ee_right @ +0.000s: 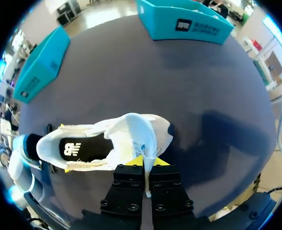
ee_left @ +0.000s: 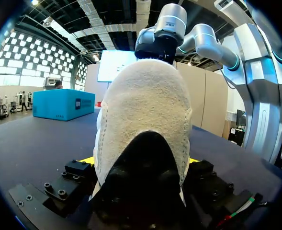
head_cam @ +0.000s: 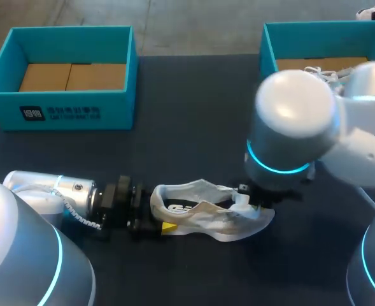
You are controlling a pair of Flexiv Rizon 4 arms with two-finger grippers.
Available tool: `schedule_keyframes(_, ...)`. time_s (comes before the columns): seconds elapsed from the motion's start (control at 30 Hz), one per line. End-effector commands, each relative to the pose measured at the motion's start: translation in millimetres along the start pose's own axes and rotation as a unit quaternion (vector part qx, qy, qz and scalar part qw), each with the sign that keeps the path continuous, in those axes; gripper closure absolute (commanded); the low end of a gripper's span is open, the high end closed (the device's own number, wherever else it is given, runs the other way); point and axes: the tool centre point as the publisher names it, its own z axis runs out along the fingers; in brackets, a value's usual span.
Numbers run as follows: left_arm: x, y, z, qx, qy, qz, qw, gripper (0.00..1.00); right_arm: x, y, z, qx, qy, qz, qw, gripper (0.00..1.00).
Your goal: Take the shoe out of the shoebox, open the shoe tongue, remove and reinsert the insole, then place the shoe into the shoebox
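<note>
The table (head_cam: 193, 95) bears the left box (head_cam: 66, 109) at 10 o'clock and the right box (head_cam: 268, 48) at 1 o'clock. The shoe (head_cam: 206, 217) lies outside both, at 6 o'clock, sole down. The left gripper (head_cam: 166, 227) clamps its heel. The right gripper (ee_right: 146, 164) is clenched on the tongue (ee_right: 143, 139).

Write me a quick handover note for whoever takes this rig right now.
Left gripper: shut on the heel of the shoe.
Right gripper: shut on the tongue, lifted off the opening.
The shoe lies on the table between the arms. The left shoebox is empty.
The insole sits inside the shoe.
Done: shoe out, tongue open.
Left: insole out and back in (cannot tell if already done), then box the shoe.
</note>
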Motion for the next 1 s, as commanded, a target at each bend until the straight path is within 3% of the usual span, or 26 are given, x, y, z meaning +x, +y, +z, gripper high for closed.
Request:
schedule_keyframes(0.03,0.3,3,-1,-0.001,-0.002,0.0,1.0,1.0,-14.4,-1.7,5,-0.013,0.144,0.307,0.941,1.0)
schedule_keyframes(0.5,0.3,3,-1,-0.001,-0.002,0.0,1.0,1.0,-13.7,18.5,14,0.019,0.14,0.207,0.968,1.0)
schedule_keyframes(0.7,0.3,3,-1,-0.001,-0.002,0.0,1.0,1.0,-9.1,26.4,13,0.019,0.113,0.111,0.987,0.99)
schedule_keyframes(0.87,0.3,3,-1,-0.001,-0.002,0.0,1.0,1.0,-8.8,29.9,11,0.024,0.092,0.064,0.993,1.0)
schedule_keyframes(1.0,0.3,3,-1,-0.001,-0.002,0.0,1.0,1.0,-9.5,31.8,11,0.02,0.107,0.034,0.993,1.0)
